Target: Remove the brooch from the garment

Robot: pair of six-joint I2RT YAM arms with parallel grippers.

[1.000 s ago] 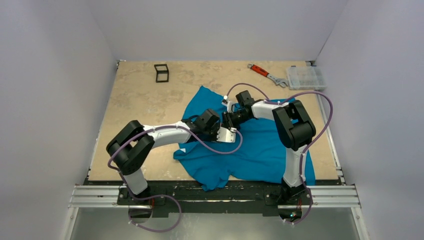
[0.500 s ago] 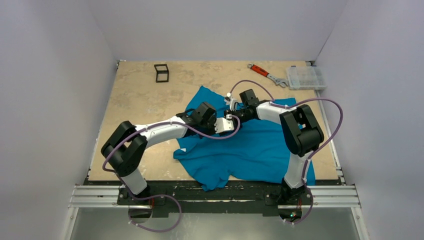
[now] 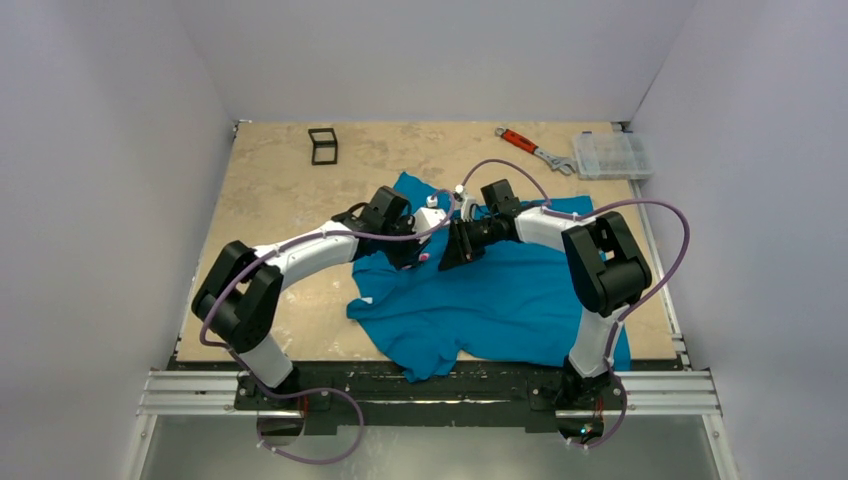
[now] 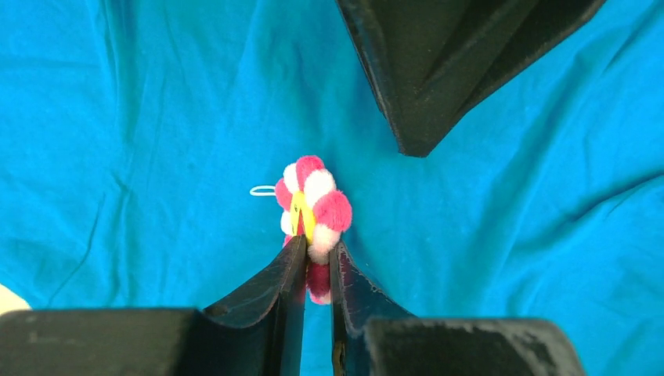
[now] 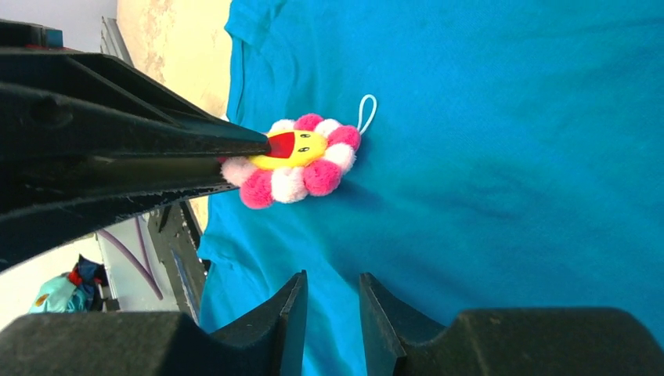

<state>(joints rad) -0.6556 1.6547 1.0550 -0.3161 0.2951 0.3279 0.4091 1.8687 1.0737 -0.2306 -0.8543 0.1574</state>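
Observation:
The brooch point(image 4: 313, 205), a pink and white pompom flower with a yellow centre and a small white loop, is held up above the teal garment point(image 4: 125, 117). My left gripper point(image 4: 316, 252) is shut on its lower edge. In the right wrist view the brooch point(image 5: 299, 157) sticks out from the left gripper's fingers point(image 5: 156, 149). My right gripper point(image 5: 333, 294) is partly open with nothing between its fingers, just beside the brooch. From above, both grippers meet over the shirt point(image 3: 500, 300), with the brooch point(image 3: 424, 257) a pink speck between them.
A red-handled wrench point(image 3: 535, 148) and a clear plastic parts box point(image 3: 610, 155) lie at the back right. A small black frame point(image 3: 322, 145) stands at the back left. Bare table point(image 3: 270, 200) lies left of the shirt.
My left gripper has risen and turned in place over the shirt and now faces the right gripper. The right gripper has risen slightly and stays over the fabric.

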